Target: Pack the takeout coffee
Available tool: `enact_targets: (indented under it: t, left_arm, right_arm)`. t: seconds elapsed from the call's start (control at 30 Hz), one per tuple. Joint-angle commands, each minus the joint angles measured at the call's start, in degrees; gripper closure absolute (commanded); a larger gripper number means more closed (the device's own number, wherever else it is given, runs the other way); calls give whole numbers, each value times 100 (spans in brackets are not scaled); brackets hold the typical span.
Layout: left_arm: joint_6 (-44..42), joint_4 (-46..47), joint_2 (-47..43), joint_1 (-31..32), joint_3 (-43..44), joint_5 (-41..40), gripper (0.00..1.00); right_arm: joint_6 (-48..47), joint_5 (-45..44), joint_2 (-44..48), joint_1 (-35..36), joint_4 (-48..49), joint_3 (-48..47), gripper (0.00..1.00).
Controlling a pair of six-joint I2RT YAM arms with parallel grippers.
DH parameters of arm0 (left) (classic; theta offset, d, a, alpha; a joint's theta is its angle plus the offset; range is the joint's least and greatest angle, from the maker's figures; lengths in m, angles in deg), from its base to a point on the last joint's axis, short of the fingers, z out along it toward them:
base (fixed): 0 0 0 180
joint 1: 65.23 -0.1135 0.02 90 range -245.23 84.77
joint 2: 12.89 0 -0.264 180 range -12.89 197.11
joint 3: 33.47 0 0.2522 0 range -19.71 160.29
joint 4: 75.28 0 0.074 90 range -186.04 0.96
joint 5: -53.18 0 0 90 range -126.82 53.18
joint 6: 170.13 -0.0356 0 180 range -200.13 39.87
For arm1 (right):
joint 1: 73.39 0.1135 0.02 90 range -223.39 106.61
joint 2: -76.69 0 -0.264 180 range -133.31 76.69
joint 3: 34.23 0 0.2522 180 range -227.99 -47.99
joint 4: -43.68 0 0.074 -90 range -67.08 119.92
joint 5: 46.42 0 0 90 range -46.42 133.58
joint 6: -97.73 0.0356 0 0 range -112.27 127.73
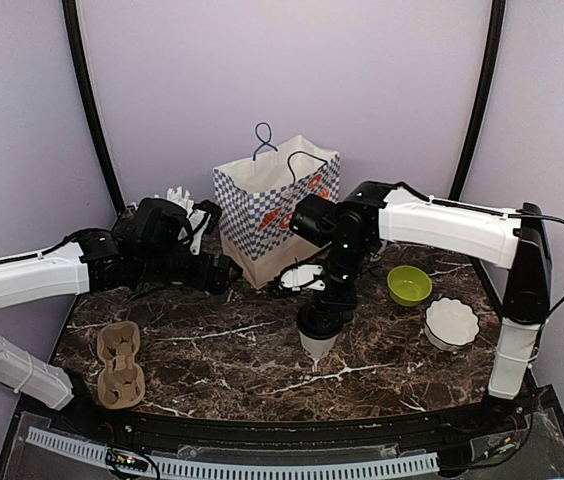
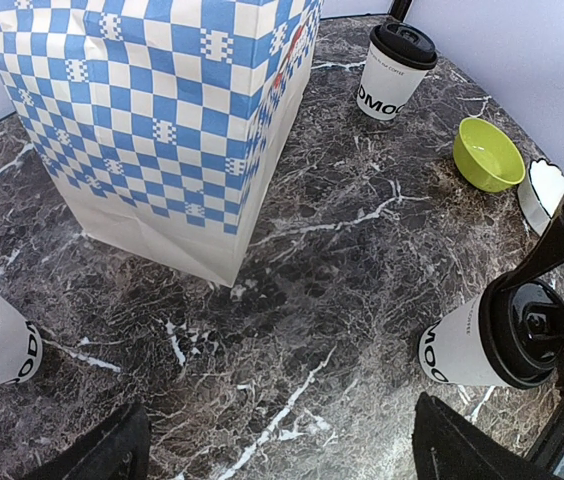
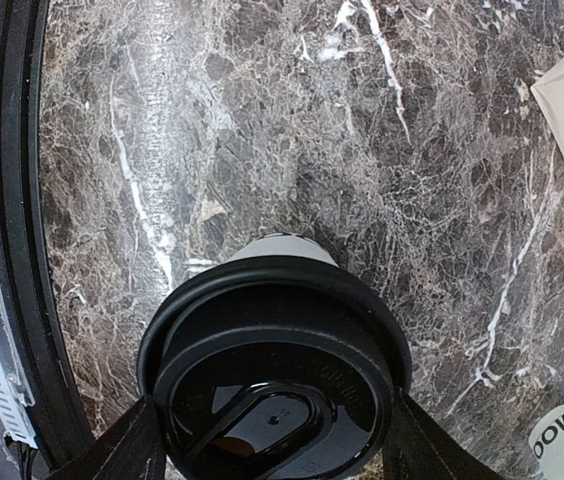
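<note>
- Lying near the left front of the table (image 1: 212, 350), the cardboard cup carrier (image 1: 120, 365) has empty wells. I judge it is parked there to receive cups.
- My left gripper (image 2: 282, 455) hangs spread with nothing between its fingers, well above the table beside the checkered bag (image 1: 272, 215), probably ready to steady it. From above, its fingers are lost in dark clutter.
- My right gripper (image 3: 274, 440) pinches one takeout coffee (image 3: 274, 380) around its top, upright so nothing spills. I can't tell whether its base touches the table.
- The second takeout coffee (image 2: 394, 70) stands beyond the bag near the green bowl (image 2: 487, 155). From above, my right arm mostly hides it.
</note>
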Motion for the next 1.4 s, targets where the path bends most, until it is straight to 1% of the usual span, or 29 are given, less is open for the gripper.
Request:
enact_targets:
  t: [0.0,0.13,0.4,0.53,0.7,1.07,1.1,1.17,1.2,1.27,1.37]
  left_arm:
    - [-59,38,-28,-19,-61,-8,7]
    - [-25,93,-15,-19,-104,30,7]
    - [19,178,39,-19,-141,65,7]
    - [31,144,175,-19,-11,113,7]
    - [82,85,349,-19,170,207,7]
    - [309,-7,293,-19,449,438,7]
    - [329,-33,300,-19,467,465,7]
    - [364,-80,326,-19,502,492,7]
    - [387,-90,339,-14,507,499,7]
    - [437,-87,373,-10,511,498,8]
    - [506,-58,431,-10,531,775,10]
  right_arm:
    - [60,-320,-173,109,58,301,31]
    - [90,-573,-213,105,156,415,31]
    - [65,-415,-182,110,166,476,30]
    - [33,-243,55,109,122,337,25]
    - [11,-81,245,63,59,204,23]
    - [20,136,337,-17,1,46,13]
    - [20,140,343,-26,21,46,11]
    - [12,125,346,-46,19,10,4]
    - [11,129,346,-55,12,-16,2]
    - [3,132,387,-78,-1,-62,2]
    - [-6,165,487,-101,-14,-101,1]
